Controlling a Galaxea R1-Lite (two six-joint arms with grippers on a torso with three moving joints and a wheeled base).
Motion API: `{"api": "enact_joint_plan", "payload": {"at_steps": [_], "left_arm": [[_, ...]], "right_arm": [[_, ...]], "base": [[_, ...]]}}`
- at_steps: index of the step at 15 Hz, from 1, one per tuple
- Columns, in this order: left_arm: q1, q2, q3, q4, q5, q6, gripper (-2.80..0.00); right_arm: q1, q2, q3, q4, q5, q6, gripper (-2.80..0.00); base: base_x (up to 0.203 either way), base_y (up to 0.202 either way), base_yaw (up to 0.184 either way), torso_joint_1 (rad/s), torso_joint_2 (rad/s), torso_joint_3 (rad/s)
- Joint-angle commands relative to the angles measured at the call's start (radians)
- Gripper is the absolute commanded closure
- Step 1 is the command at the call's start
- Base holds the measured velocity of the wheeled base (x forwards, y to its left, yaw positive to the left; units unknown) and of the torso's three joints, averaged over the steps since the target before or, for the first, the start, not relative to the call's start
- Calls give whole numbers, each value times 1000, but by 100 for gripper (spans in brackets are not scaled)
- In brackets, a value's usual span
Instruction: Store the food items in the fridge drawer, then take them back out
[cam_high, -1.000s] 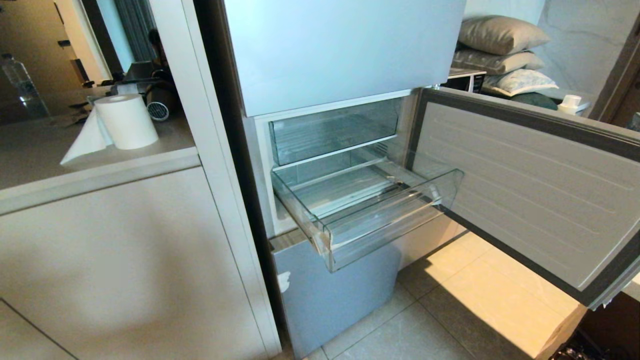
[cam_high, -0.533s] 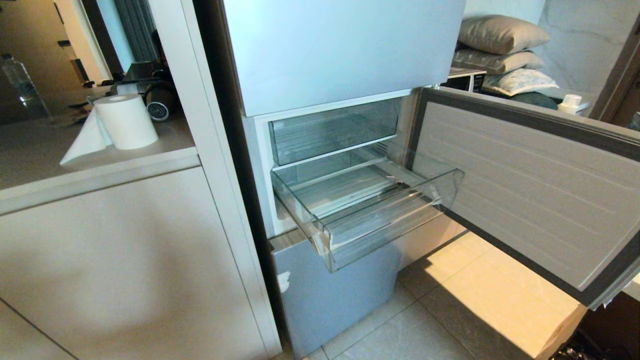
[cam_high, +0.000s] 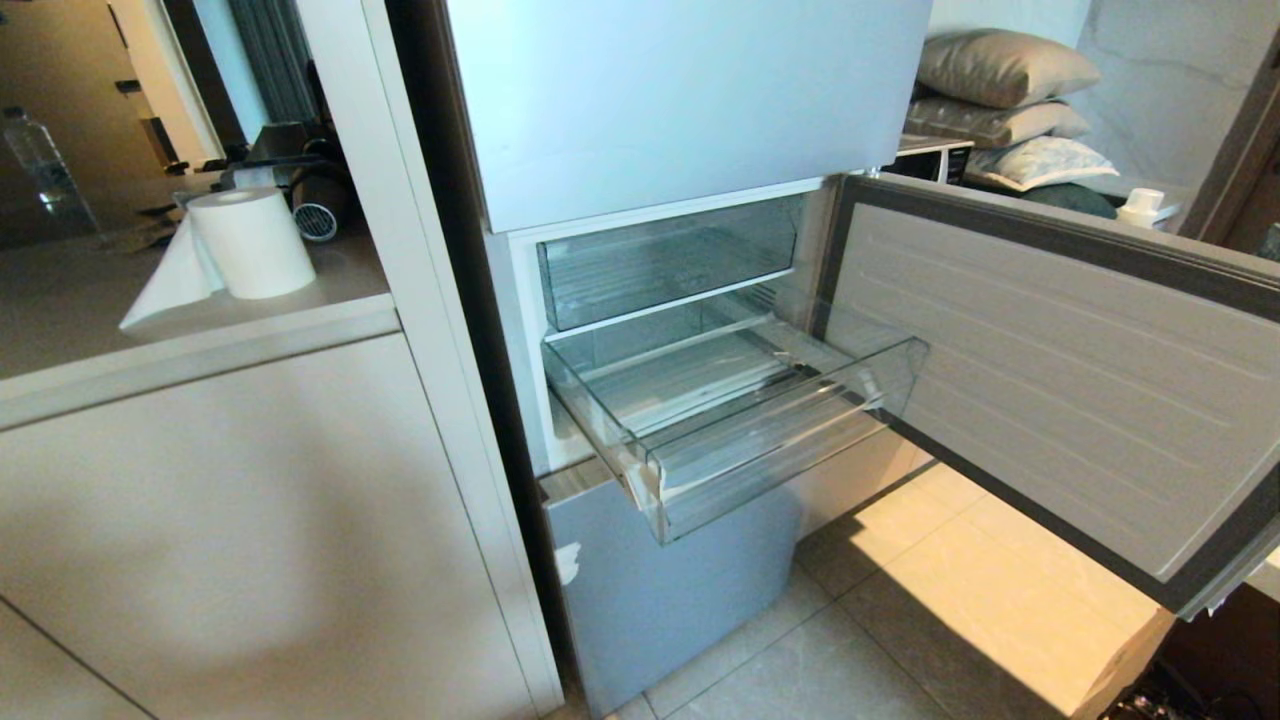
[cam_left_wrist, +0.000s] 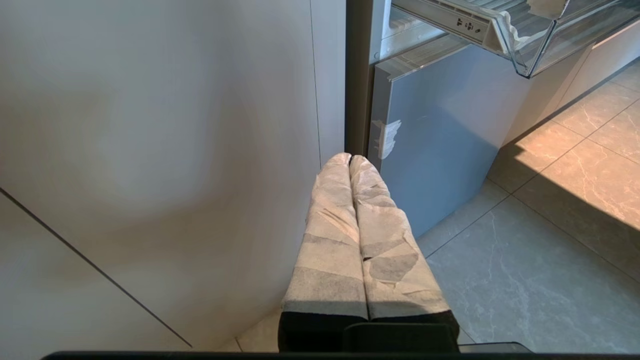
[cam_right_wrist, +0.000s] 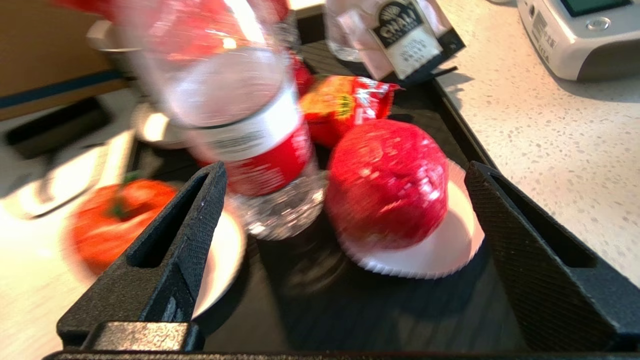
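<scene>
The fridge drawer (cam_high: 735, 425) stands pulled out of the fridge; another drawer (cam_high: 665, 262) sits pushed in just above it; the bottom door (cam_high: 670, 590) lies below it; the open fridge door (cam_high: 1060, 380) swings out to its right; a counter (cam_high: 180, 330) lies well to its left, bearing a paper roll (cam_high: 250, 243); pillows (cam_high: 1000, 100) lie stacked behind the open door.

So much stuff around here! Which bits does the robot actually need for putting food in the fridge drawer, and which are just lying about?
For the job:
- pulled-out clear fridge drawer, nothing in it
- red apple on a white paper dish on the black tray
- right gripper, open over the tray
- left gripper, shut, parked low beside the fridge

Just lying about:
- paper towel roll
- pillows
- plastic bottle
- red snack packet
</scene>
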Motion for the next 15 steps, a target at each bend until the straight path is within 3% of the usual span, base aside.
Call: {"api": "enact_joint_plan", "payload": {"at_steps": [1,15], "left_arm": [[0,0,0,1,0,1,0],[0,0,0,1,0,1,0]], "right_arm": [[-23,92,-61,-6,1,0,-280],[-55,279,-269,10,25,-5,-280]], "base": [[0,0,0,0,0,0],[0,0,0,0,0,0]]}}
